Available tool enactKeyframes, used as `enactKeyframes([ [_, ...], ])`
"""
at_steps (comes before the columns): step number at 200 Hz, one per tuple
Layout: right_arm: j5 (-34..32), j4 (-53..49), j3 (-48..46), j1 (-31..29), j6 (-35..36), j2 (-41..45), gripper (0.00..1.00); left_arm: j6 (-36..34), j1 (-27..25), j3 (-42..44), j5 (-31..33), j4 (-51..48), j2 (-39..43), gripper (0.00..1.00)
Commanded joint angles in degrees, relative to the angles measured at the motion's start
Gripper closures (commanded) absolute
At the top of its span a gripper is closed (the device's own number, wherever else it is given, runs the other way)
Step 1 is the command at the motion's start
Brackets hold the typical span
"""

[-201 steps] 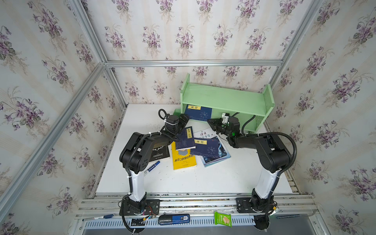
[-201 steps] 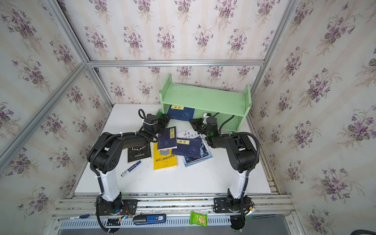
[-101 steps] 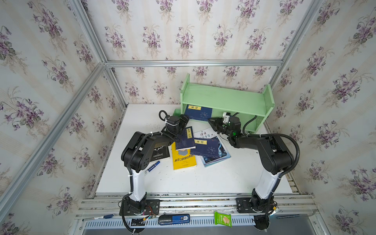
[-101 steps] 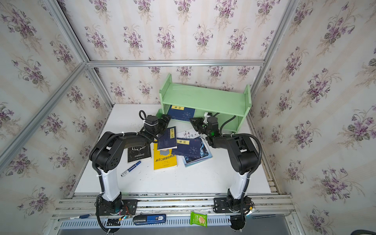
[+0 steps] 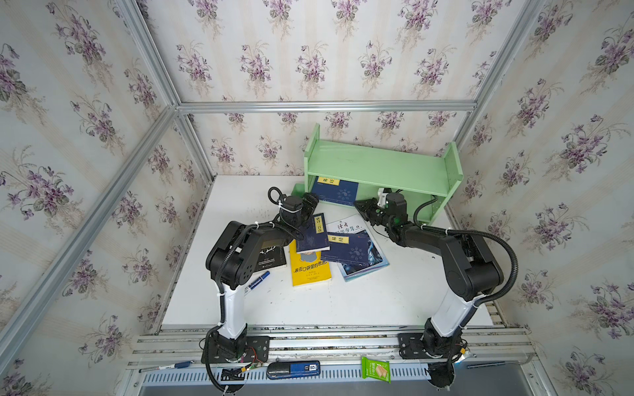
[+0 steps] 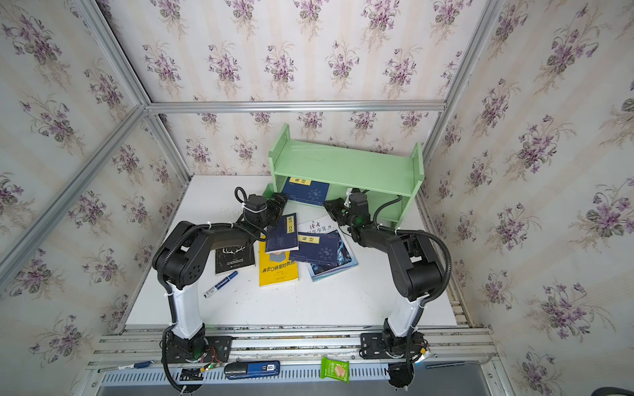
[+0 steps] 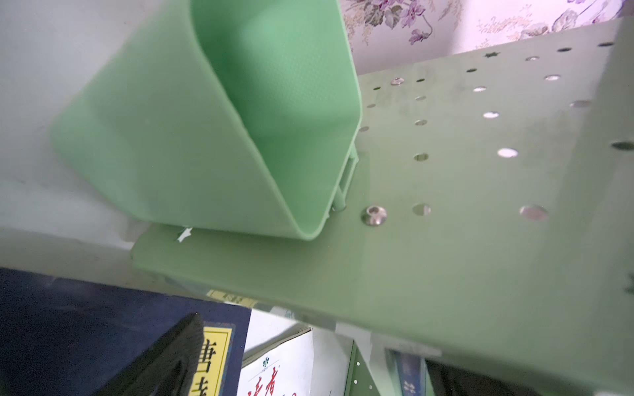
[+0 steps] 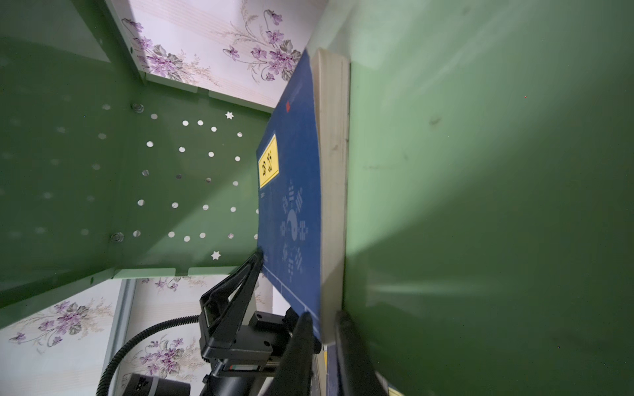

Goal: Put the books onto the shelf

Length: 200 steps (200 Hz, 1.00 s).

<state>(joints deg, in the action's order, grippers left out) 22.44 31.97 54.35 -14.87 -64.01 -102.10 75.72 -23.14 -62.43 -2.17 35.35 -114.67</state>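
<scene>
The pale green shelf (image 5: pixel 377 168) (image 6: pixel 343 168) stands at the back right. A navy book (image 5: pixel 334 190) (image 8: pixel 291 205) lies flat on its lower tier. My right gripper (image 5: pixel 363 207) (image 8: pixel 323 317) is shut on that book's near corner, one finger on the cover and one under it. My left gripper (image 5: pixel 310 201) (image 6: pixel 279 202) stands open at the book's other front corner, beside the green cup (image 7: pixel 223 120). On the table lie two more navy books (image 5: pixel 313 234), a white-blue one (image 5: pixel 363 260), a yellow one (image 5: pixel 308 269) and a black one (image 5: pixel 271 259).
A blue marker pen (image 5: pixel 257 280) lies by the left arm's base column. A green snack packet (image 5: pixel 375 369) and a dark blue device (image 5: pixel 293 369) sit on the front rail. Flowered walls close in on three sides.
Hardly anything moved. Both grippers stay at the front of the shelf's lower tier by the navy book; the right arm's elbow has shifted slightly.
</scene>
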Motion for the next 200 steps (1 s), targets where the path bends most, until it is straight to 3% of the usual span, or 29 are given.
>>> enactKeyframes([
  [1,-0.6,-2.0,0.7,0.0,2.3,-0.2,0.83,0.7,0.2,0.6,0.9,-3.6,-0.4,0.01],
  [80,0.4,-5.1,2.1,0.4,6.3,2.1,0.8,1.7,0.2,2.5,-1.9,3.8,1.3,0.01],
  [122,4.0,-3.4,1.1,1.2,8.0,5.2,0.71,1.5,0.2,4.9,-4.3,10.8,4.2,0.01],
  [168,7.7,-6.9,-1.4,1.4,9.9,10.2,0.64,-1.7,-0.1,9.8,-7.1,11.9,11.1,0.01],
  [200,10.3,-11.7,-5.2,1.4,12.0,15.1,0.59,-5.3,-0.5,16.7,-8.0,7.2,19.6,0.01],
])
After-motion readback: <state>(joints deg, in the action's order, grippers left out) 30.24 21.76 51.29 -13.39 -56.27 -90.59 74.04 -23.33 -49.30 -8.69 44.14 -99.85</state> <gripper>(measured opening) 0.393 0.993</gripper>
